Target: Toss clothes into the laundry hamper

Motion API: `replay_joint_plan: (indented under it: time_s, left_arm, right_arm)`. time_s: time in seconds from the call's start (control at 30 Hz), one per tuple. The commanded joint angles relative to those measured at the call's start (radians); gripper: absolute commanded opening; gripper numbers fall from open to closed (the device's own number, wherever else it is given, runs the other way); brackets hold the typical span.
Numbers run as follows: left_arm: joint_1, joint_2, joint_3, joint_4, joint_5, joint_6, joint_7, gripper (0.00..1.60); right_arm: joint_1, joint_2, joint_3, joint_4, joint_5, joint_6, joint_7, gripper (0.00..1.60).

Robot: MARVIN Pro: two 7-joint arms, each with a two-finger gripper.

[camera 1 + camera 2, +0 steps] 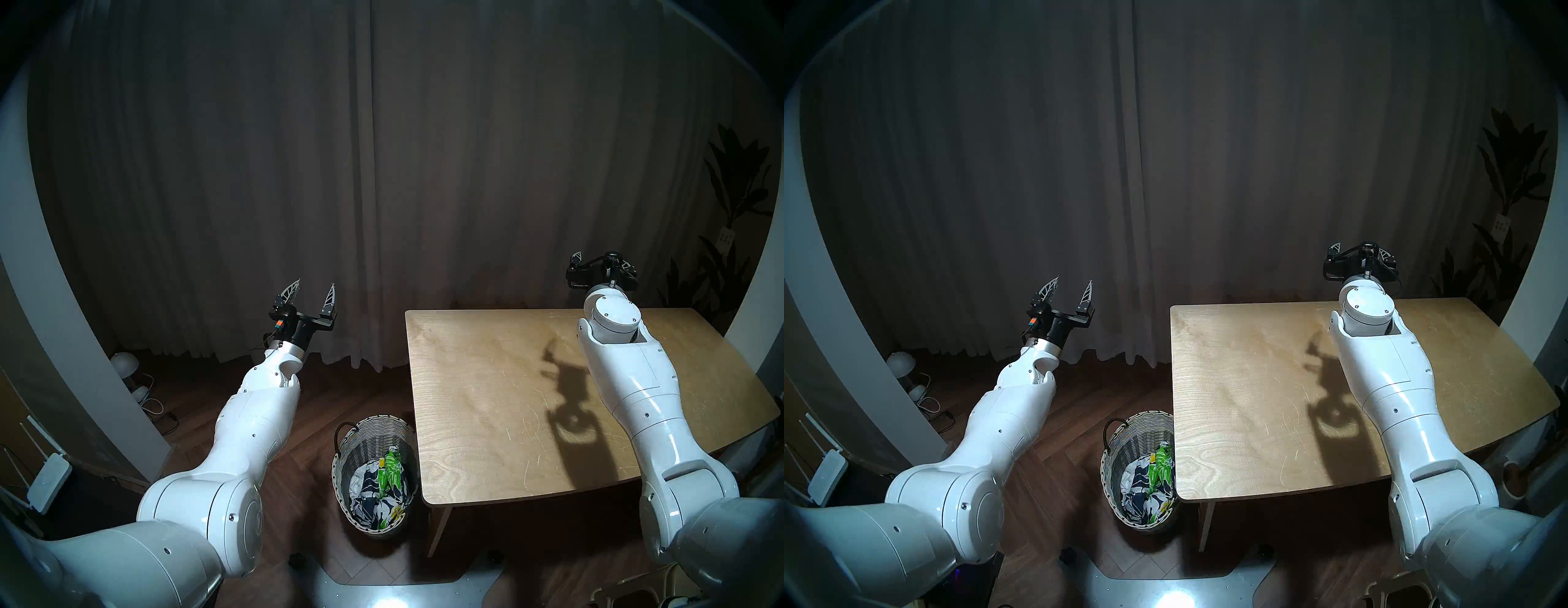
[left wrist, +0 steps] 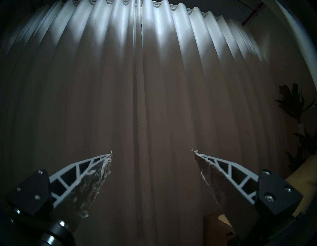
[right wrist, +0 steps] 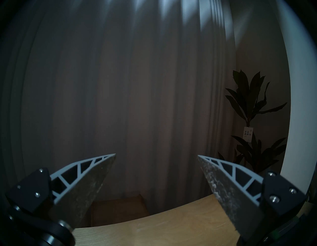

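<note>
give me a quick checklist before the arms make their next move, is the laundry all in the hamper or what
1. Left gripper empty: ok, jaws apart, only curtain between them in the left wrist view.
2. Right gripper empty: ok, jaws apart, nothing held.
3. Table free of clothes: ok, only the arm's shadow on the wood.
4. Leaf-print garment in the laundry hamper: ok, lying inside, below the rim.
5. Black and white garments in the hamper: cannot tell, only the print fabric shows on top.
6. Floor around the hamper free of dropped clothes: ok in what the head views show; the area under the table is hidden.
</note>
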Motion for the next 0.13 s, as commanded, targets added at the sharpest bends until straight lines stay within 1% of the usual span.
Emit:
replay_joint_plan:
  time_s: [0.0, 0.1]
  left_arm:
    - [0.064, -0.02, 0.002, -0.121, 0.013, -0.03, 0.023, 1.6]
    - [0.077, -0.028, 0.006, -0.138, 0.018, -0.034, 0.03, 1.6]
  right_arm:
    - [0.017, -0.002, 0.001, -0.017, 0.001, -0.009, 0.002, 1.6]
    - [0.017, -0.003, 0.001, -0.017, 0.001, -0.009, 0.002, 1.6]
